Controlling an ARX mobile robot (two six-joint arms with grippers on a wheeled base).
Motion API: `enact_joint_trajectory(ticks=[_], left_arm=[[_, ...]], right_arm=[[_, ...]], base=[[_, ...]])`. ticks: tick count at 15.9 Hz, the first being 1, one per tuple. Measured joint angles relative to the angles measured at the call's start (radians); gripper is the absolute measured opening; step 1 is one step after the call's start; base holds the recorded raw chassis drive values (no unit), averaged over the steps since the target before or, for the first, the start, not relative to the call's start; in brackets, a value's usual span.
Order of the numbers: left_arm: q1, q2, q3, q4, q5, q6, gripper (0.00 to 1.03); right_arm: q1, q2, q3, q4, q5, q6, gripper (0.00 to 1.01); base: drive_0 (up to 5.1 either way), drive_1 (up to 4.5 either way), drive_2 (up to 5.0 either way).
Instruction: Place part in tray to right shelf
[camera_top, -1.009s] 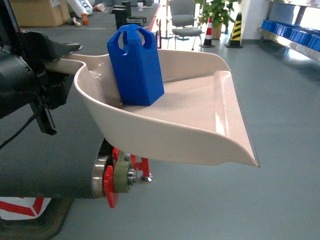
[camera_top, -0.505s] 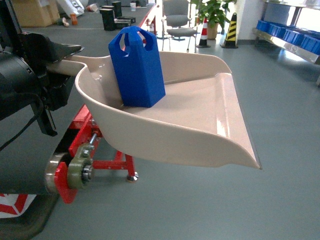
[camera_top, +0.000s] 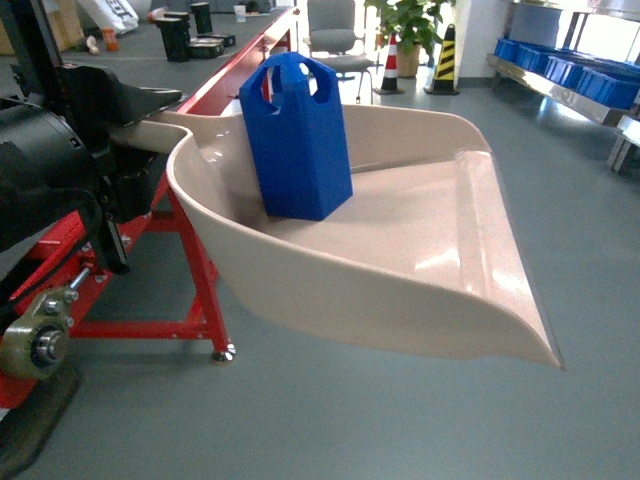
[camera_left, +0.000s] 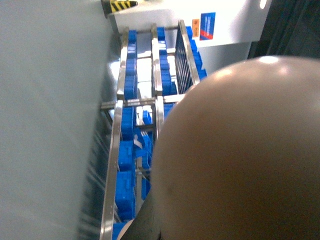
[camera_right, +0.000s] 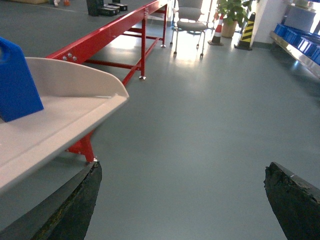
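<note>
The blue part (camera_top: 298, 135) stands upright at the back of the cream tray (camera_top: 430, 270), which is held in the air above the floor. My left gripper (camera_top: 128, 130) is shut on the tray's handle at the left of the head view. The left wrist view is mostly filled by the tray's underside (camera_left: 240, 155), which hides the jaws. The right shelf (camera_top: 560, 82) with blue crates runs along the far right; its steel rails (camera_left: 116, 150) also show past the tray. My right gripper (camera_right: 182, 170) is open over bare floor, right of the tray (camera_right: 60, 120) and the part (camera_right: 17, 85).
A red steel frame (camera_top: 200, 270) stands on the floor under and behind the tray. An office chair (camera_top: 335, 35), traffic cones (camera_top: 445, 60) and a potted plant (camera_top: 405, 20) are at the back. Grey floor (camera_right: 200, 110) stretches toward the shelf.
The whole view has swung: the red frame slid left and back, and the shelf side came further into view. The tray and part kept their pose on my left arm.
</note>
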Motion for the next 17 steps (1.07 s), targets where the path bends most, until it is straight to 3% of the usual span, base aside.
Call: enact_joint_trajectory(ticks=[12,17], left_arm=[[0.014,0.0,0.0,0.001,-0.011,-0.001,0.14],[0.012,0.0,-0.001,0.002,-0.008,0.0,0.14]], right_arm=[[0.001,0.0,0.0,0.002,-0.001,0.0,0.98],[0.001,-0.003,0.0,0.0,-0.001,0.0,0.98]], base=[[0.3,0.35,0.2],[0.1,4.22,-4.0]])
